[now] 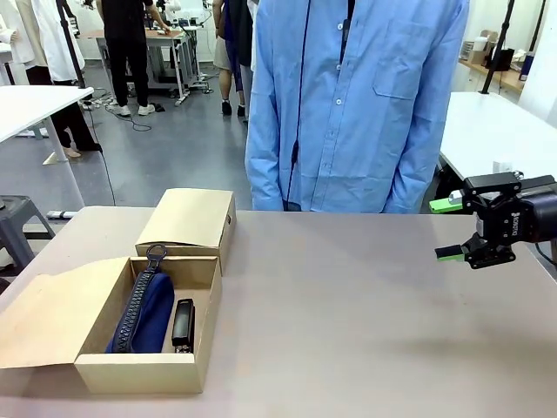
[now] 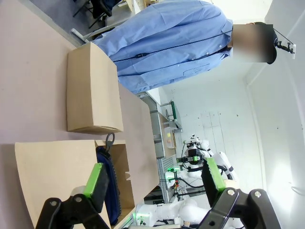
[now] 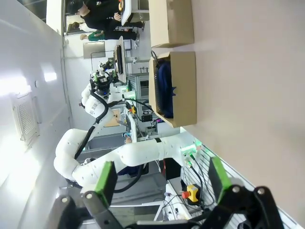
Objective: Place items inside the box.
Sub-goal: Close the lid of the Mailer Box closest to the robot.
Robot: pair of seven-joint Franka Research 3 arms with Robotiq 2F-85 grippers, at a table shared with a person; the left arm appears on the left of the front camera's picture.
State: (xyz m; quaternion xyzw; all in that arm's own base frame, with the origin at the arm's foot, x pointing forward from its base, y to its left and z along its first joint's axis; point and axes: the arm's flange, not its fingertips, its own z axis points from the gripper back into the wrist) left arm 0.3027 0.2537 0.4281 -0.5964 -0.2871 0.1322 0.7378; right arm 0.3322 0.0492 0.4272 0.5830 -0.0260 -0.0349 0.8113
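Box (image 1: 148, 370): open cardboard carton, flap (image 1: 52, 318) folding out flat, sitting near the tabletop's near-left corner.
Navy pouch (image 1: 144, 315): zipped, lying lengthwise in the box, pull ring resting at the far wall.
Black stapler (image 1: 184, 324): lying just beside the pouch, against the box's right wall.
Closed box (image 1: 187, 222): sitting just beyond the open box.

Both grippers open and empty; person standing with arms down.

We see the right gripper (image 1: 451, 229) at the right edge of the front view, raised above the desk (image 1: 365, 313), turned sideways so its green-padded fingers (image 1: 447, 205) point toward picture left, one above the other, with a clear gap between them. In its own wrist view we note the right gripper (image 3: 162, 180) spread wide, nothing between the pads. The left gripper (image 2: 155, 180) is likewise spread wide and holds nothing. The person (image 1: 348, 104) stands at the far side, arms hanging at the sides.
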